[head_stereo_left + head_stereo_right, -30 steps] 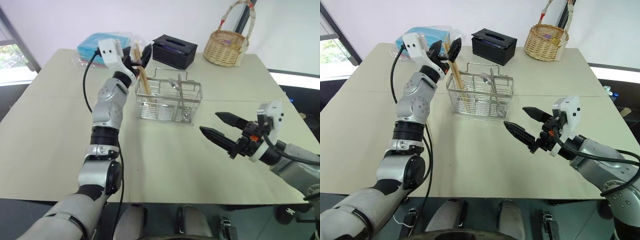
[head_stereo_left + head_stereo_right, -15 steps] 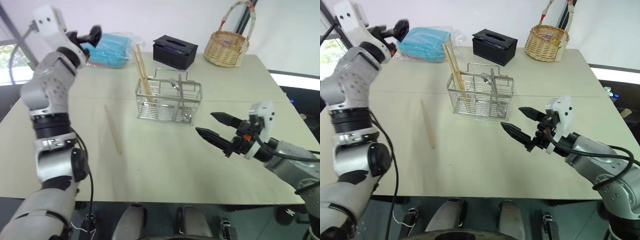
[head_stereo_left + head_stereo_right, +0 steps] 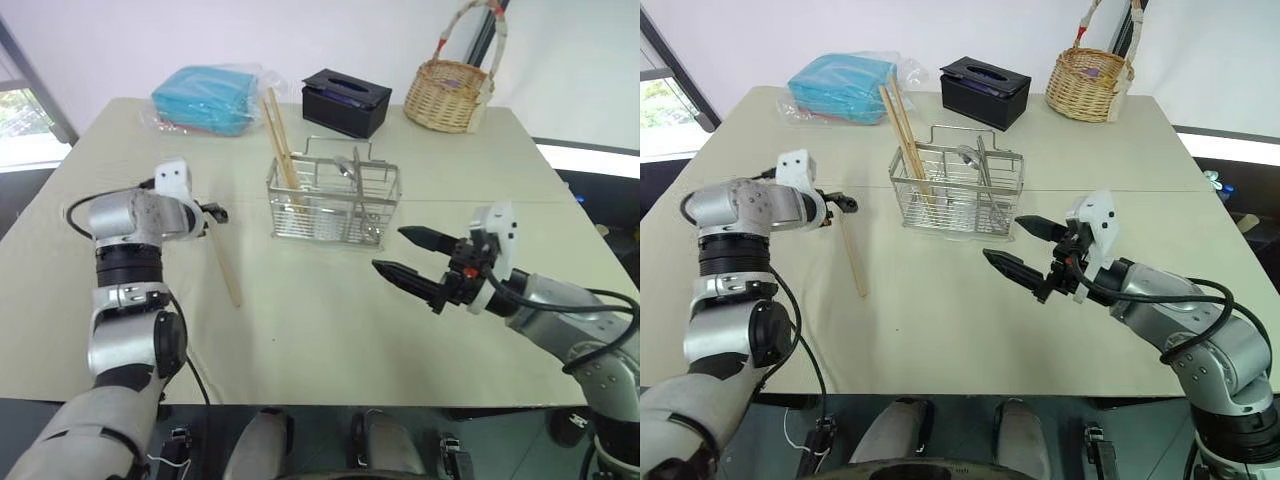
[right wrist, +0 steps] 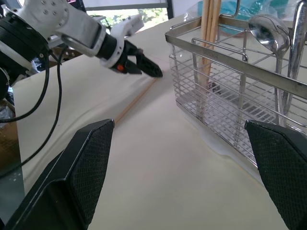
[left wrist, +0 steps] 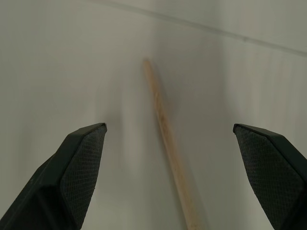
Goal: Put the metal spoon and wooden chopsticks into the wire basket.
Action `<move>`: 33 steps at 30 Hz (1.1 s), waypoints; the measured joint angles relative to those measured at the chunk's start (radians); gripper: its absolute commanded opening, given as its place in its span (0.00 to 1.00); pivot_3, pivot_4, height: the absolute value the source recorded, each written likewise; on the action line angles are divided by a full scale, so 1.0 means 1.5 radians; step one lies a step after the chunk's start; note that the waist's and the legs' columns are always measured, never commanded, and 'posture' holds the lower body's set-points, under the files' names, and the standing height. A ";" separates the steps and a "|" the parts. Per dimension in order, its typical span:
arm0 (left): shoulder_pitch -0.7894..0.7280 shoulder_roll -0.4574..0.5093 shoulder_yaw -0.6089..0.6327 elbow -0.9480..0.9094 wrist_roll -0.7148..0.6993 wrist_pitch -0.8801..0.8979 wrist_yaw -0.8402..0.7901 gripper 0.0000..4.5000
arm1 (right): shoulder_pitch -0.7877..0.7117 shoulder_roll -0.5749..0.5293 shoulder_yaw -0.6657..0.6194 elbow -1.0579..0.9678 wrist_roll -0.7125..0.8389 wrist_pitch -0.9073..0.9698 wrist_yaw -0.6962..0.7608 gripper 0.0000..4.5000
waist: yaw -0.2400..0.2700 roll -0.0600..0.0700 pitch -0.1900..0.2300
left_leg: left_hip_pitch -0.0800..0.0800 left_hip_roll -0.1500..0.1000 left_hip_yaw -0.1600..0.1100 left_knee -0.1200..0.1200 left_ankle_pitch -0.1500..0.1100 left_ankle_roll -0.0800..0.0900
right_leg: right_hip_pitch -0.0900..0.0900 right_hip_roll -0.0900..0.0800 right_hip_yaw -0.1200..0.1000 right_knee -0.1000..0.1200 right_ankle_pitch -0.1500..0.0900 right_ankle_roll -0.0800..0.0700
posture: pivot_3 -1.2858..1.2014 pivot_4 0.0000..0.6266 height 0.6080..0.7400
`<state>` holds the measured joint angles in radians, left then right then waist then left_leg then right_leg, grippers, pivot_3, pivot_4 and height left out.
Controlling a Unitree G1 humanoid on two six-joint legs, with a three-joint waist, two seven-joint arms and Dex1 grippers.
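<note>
On the beige table (image 3: 330, 330) the wire basket (image 3: 333, 203) stands near the middle, upright, with two wooden chopsticks (image 3: 281, 140) leaning in its left end compartment, their tops rising well above the rim. One more loose chopstick (image 3: 224, 263) lies flat on the tabletop to the left of the basket, apart from it. One metal spoon (image 3: 347, 170) stands in the basket further right, bowl up.

Reaching in from the left, the left arm bends at the elbow so the left gripper (image 3: 213, 213) points down and forward, poised just above the far end of the loose chopstick; its jaws are spread wide with the stick between them in the wrist view and nothing gripped. The right arm stretches across from the right, its right gripper (image 3: 403, 254) held about level over the table in front of the basket's right end, jaws also wide apart and empty.

At the far edge sit one wicker basket (image 3: 450, 95), one black tissue box (image 3: 346, 103) and one blue packet (image 3: 205, 100)
</note>
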<state>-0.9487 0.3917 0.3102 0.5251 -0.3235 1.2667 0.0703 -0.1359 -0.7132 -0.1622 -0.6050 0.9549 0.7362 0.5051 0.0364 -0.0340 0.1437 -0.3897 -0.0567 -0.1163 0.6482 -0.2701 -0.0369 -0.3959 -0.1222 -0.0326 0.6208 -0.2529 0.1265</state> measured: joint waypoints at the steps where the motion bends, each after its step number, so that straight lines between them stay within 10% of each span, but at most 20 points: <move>1: -0.004 -0.001 0.000 0.010 0.005 -0.008 -0.001 0.99 | 0.000 0.002 0.000 0.000 0.000 0.001 -0.002 1.00 | 0.000 0.000 0.000 | 0.000 0.000 0.000 0.000 0.000 0.000 | 0.000 0.000 0.000 0.000 0.000 0.000 | 0.52 0.24 0.40; 7: -0.038 -0.001 -0.015 0.083 0.025 -0.041 -0.024 0.87 | 0.013 0.018 0.000 -0.021 0.001 0.008 -0.024 1.00 | 0.003 0.001 -0.001 | 0.000 0.000 0.000 0.000 0.000 -0.001 | 0.001 -0.001 0.000 0.000 0.000 0.000 | 0.52 0.24 0.40; 15: -0.061 -0.018 -0.018 0.142 0.041 -0.085 -0.042 0.02 | 0.038 0.022 -0.003 -0.045 0.003 0.010 -0.047 1.00 | 0.003 0.002 -0.002 | 0.000 0.000 0.000 0.000 0.000 0.000 | 0.001 -0.002 0.000 0.000 0.000 0.000 | 0.52 0.24 0.40; 24: -0.069 -0.020 -0.012 0.164 0.049 -0.153 -0.050 0.02 | 0.031 0.020 -0.006 -0.044 0.006 0.010 -0.048 1.00 | 0.001 0.001 -0.001 | 0.000 0.000 0.000 0.000 0.000 0.000 | 0.000 -0.002 0.000 0.000 0.000 0.000 | 0.52 0.24 0.40; 33: -0.125 0.003 0.168 0.113 -0.049 -0.502 -0.043 0.02 | -0.005 -0.011 -0.023 -0.018 0.014 0.029 -0.030 1.00 | 0.002 -0.001 0.000 | -0.002 0.001 0.001 0.000 0.000 -0.001 | -0.001 -0.003 0.000 -0.001 0.001 0.000 | 0.52 0.24 0.40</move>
<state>-1.1366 0.3963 0.5626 0.6949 -0.3975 0.5143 0.0056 -0.1430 -0.7297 -0.1963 -0.6322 0.9766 0.7804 0.4601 0.0388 -0.0350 0.1434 -0.3923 -0.0557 -0.1155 0.6485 -0.2697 -0.0380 -0.3976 -0.1261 -0.0332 0.6199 -0.2519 0.1259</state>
